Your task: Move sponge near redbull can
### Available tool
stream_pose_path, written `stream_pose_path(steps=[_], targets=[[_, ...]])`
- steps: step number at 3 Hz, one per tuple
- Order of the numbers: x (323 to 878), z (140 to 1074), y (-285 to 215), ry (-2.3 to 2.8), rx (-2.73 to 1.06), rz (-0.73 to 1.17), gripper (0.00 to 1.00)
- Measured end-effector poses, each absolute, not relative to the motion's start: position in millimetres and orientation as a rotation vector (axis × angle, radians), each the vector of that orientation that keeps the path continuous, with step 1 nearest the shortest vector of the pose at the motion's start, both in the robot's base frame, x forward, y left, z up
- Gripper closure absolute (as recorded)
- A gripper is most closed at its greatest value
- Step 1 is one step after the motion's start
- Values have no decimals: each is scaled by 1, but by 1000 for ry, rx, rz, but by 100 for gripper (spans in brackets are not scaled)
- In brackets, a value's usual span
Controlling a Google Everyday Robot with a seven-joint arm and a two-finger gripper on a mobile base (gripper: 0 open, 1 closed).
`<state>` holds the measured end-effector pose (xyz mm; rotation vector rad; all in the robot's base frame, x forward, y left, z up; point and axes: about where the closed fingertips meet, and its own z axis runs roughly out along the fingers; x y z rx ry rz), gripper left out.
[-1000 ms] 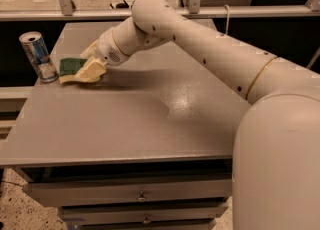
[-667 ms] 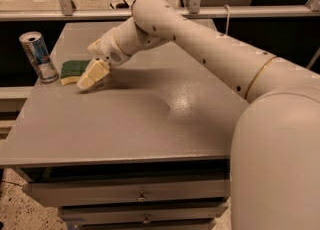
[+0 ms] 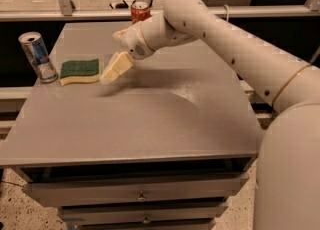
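The sponge [image 3: 80, 71] lies flat on the grey table [image 3: 150, 119], green side up, just beside the redbull can [image 3: 37, 56] at the can's 3 o'clock; whether they touch cannot be told. The can stands upright at the table's left edge. The gripper [image 3: 114, 59] hovers at the sponge's 3 o'clock, just beside it, its fingers [image 3: 115, 68] spread and holding nothing. A red soda can [image 3: 140, 11] stands at the table's 12 o'clock edge, behind the arm [image 3: 225, 39].
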<state>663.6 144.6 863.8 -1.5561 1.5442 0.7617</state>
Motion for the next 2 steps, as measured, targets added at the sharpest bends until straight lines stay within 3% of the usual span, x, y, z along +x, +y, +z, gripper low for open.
stream_pose_path(steps=[2], targets=[[645, 887, 4, 1528, -1252, 875, 0]])
